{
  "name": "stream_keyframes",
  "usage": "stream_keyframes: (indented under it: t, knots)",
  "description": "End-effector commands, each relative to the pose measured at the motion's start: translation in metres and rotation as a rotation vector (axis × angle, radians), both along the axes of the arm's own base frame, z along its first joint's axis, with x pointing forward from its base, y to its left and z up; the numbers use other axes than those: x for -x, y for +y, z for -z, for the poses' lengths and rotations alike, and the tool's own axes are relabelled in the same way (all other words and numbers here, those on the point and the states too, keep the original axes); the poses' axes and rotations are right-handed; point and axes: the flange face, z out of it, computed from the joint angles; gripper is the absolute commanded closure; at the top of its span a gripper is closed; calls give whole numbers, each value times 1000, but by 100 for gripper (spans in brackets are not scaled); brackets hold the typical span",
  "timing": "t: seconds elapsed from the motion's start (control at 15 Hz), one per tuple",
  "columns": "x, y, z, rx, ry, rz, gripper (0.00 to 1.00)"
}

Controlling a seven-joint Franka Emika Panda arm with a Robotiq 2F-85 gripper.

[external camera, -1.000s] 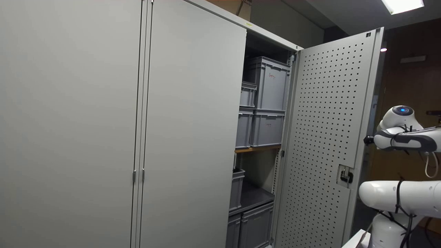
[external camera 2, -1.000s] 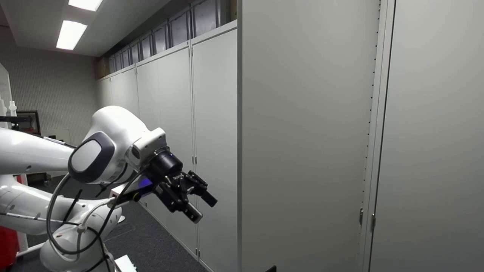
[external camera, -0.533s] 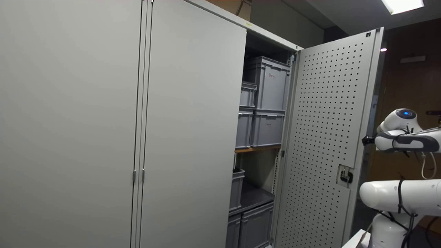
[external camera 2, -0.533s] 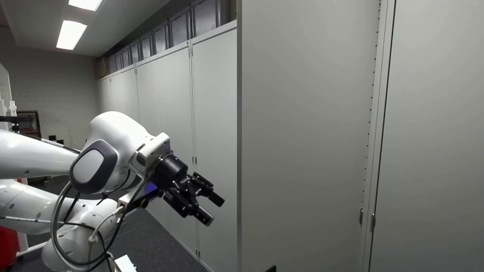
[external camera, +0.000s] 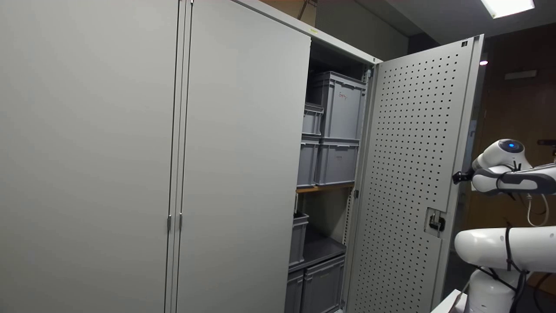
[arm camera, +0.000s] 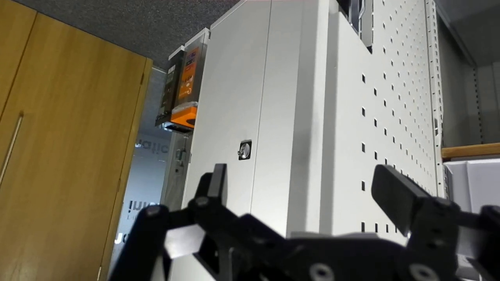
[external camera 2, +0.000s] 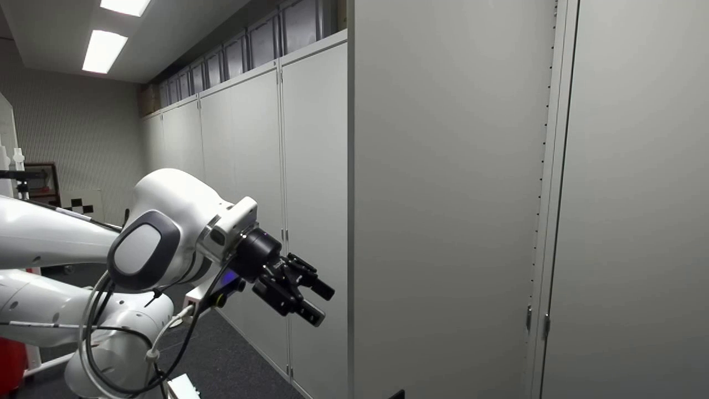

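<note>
My black gripper (external camera 2: 320,303) points toward the free edge of an open grey cabinet door (external camera 2: 443,199). In the wrist view the gripper (arm camera: 304,181) stands wide open, and nothing is between its fingers. The door's perforated inner side (arm camera: 351,136) and its folded edge show ahead, behind the gap between the jaws. In an exterior view the gripper (external camera: 456,178) appears small in front of the open door (external camera: 417,152), higher than its lock (external camera: 435,221). No contact with the door is visible.
Grey boxes (external camera: 343,108) stand on shelves inside the open cabinet. Closed doors (external camera: 243,156) stand beside it, and more closed cabinets (external camera 2: 255,183) line the wall. The wrist view is upside down; it shows a wooden door (arm camera: 70,136) and a cabinet lock (arm camera: 245,150).
The arm has stayed at about the same height, and my gripper has come closer to the door's free edge, shifting right in an exterior view. The door has not moved; the jaws have stayed open.
</note>
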Motion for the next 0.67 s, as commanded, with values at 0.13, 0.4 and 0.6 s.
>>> stream_keyframes:
  t: [0.13, 0.4, 0.6]
  knots:
    - [-11, 1, 3, 45, 3, -72, 0]
    - [-15, 1, 6, 48, 7, -96, 0]
    - [-16, 0, 9, 38, 0, -111, 0]
